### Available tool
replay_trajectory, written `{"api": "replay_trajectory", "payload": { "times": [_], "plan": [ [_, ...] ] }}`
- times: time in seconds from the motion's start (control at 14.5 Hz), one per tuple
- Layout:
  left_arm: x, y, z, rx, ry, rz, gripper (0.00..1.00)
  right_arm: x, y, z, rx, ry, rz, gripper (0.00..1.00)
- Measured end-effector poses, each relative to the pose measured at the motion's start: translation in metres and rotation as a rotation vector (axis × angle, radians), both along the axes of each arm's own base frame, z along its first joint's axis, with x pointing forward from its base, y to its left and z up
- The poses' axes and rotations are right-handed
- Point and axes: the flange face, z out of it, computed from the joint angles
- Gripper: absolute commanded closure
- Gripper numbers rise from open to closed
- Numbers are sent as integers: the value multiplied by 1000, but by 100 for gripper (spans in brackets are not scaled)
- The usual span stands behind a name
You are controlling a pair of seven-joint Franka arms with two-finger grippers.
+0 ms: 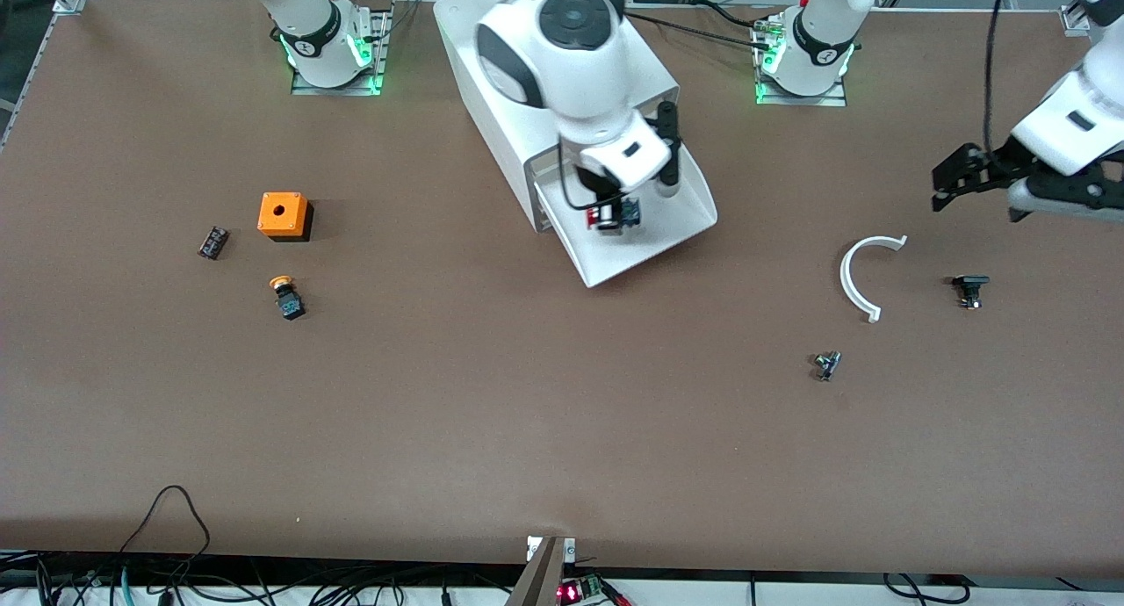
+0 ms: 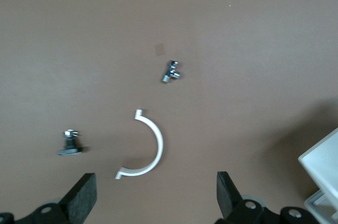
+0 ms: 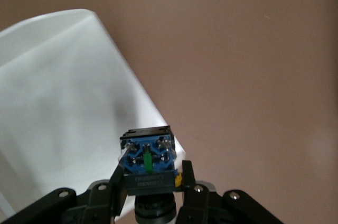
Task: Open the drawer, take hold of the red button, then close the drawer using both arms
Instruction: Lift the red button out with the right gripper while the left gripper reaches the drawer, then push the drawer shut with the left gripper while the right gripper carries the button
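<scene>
1. Because the drawer (image 1: 645, 228) stands pulled out of the cabinet (image 1: 527, 88), its tray is open from above, and the right hand (image 1: 612, 212) is over it, clenched on the button (image 1: 615, 215), which looks lifted clear of the tray floor
2. In the right wrist view the button (image 3: 147, 163) sits between the fingers (image 3: 119, 174) with its blue block toward the camera
3. The right arm (image 1: 571, 53) reaches down steeply over the cabinet
4. The left hand (image 1: 966, 180), in motion, is released over the bench (image 1: 527, 413) toward the left arm's end, near a white curved piece (image 1: 856, 277), probably free to push the drawer shut
</scene>
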Motion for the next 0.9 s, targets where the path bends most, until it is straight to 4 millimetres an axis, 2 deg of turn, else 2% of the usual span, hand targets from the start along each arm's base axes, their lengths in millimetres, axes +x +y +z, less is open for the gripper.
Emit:
{"api": "replay_trajectory", "payload": {
  "times": [0.14, 0.28, 0.41, 0.55, 0.76, 0.9],
  "plan": [
    [11, -42, -28, -7, 20, 64, 0, 41, -57, 16, -4, -18, -191, 84],
    [22, -93, -67, -26, 22, 142, 0, 71, -111, 8, -22, 4, -427, 84],
    [24, -141, -111, -59, 11, 223, 0, 89, -158, -19, -46, 58, -638, 84],
    [19, -176, -154, -90, 9, 287, 0, 100, -208, -50, -82, 121, -836, 84],
    [11, -197, -203, -115, 18, 357, 0, 108, -292, -98, -149, 212, -1063, 84],
    [5, -209, -228, -131, 19, 398, 0, 102, -329, -132, -187, 261, -1192, 82]
  ]
}}
